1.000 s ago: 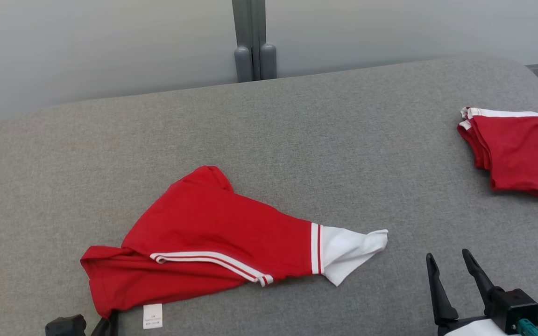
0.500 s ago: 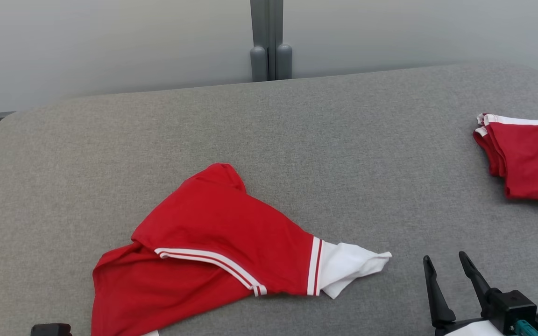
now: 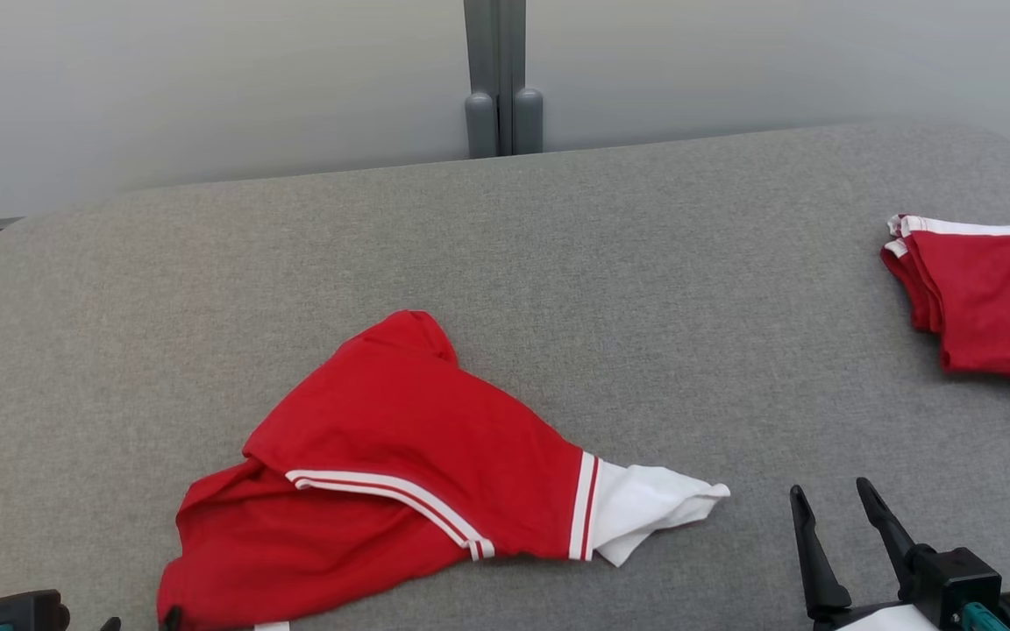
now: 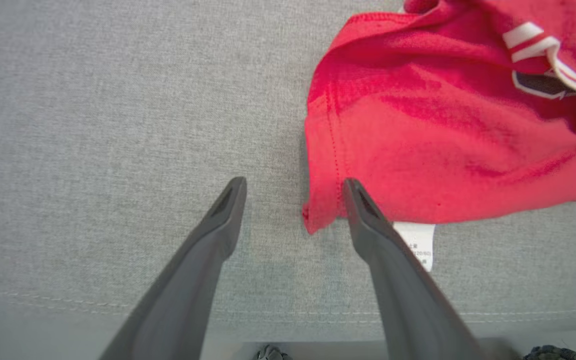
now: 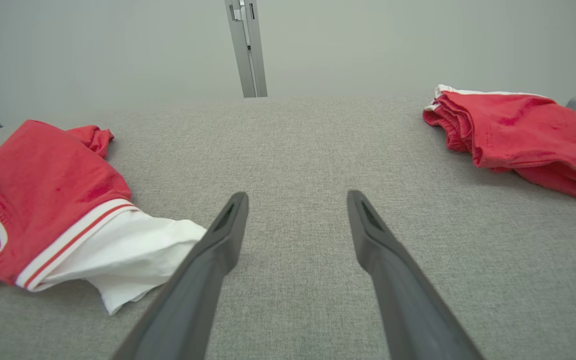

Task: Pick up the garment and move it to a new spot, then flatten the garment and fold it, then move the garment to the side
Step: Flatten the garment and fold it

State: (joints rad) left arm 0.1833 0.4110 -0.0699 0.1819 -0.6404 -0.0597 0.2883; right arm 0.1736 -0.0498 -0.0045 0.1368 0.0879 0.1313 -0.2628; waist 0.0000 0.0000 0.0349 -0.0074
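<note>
Left gripper (image 4: pixel 294 184): fingers spread wide, gripping nothing.
Garment (image 4: pixel 443 140): crumpled red heap, hem corner at the left gripper's right fingertip, perhaps touching it.
Right gripper (image 5: pixel 298 196): spread, empty; garment just to its left.
Folded red pile (image 5: pixel 518 130): well ahead, to its right.

Grey fabric tabletop (image 3: pixel 645 263) (rounded far corners) across the lower frame; pale, evenly lit wall panels (image 3: pixel 207 88) along the top, split by a grey post (image 3: pixel 496 79) at upper centre.
</note>
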